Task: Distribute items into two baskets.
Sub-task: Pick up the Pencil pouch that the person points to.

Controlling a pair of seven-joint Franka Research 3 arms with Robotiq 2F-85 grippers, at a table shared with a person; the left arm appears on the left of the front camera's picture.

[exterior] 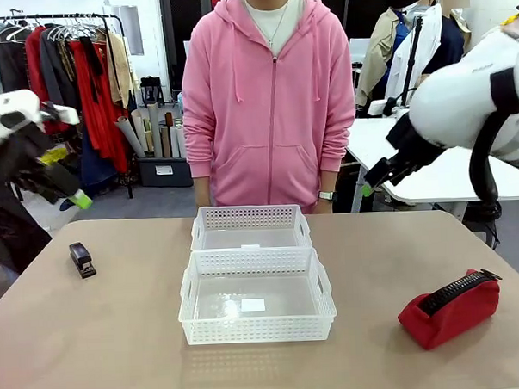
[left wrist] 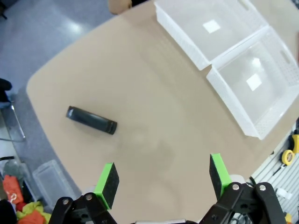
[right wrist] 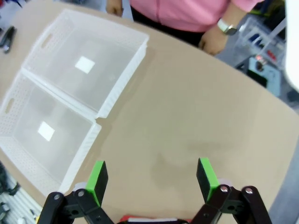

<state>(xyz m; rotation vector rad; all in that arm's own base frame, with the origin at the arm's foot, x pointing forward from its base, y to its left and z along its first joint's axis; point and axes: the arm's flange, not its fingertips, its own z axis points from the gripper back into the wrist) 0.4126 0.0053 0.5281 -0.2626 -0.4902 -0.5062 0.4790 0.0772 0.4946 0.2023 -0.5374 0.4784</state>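
Left fingers (left wrist: 107,183) and right fingers (right wrist: 97,179) hang wide open and empty above the desk (exterior: 119,338), black stapler (exterior: 81,259) at left, red pouch (exterior: 450,308) near right, near basket (exterior: 257,331) and far basket (exterior: 248,217) unfilled, so the first pick is due, probably lowering onto the stapler.

Two white lattice-sided baskets sit empty, long sides touching, the far basket (exterior: 248,217) at 12 o'clock of the near basket (exterior: 257,329). A small black stapler (exterior: 81,259) lies flat at their 9 o'clock; a red pouch (exterior: 448,309), black zipper uppermost, rests at 4 o'clock.
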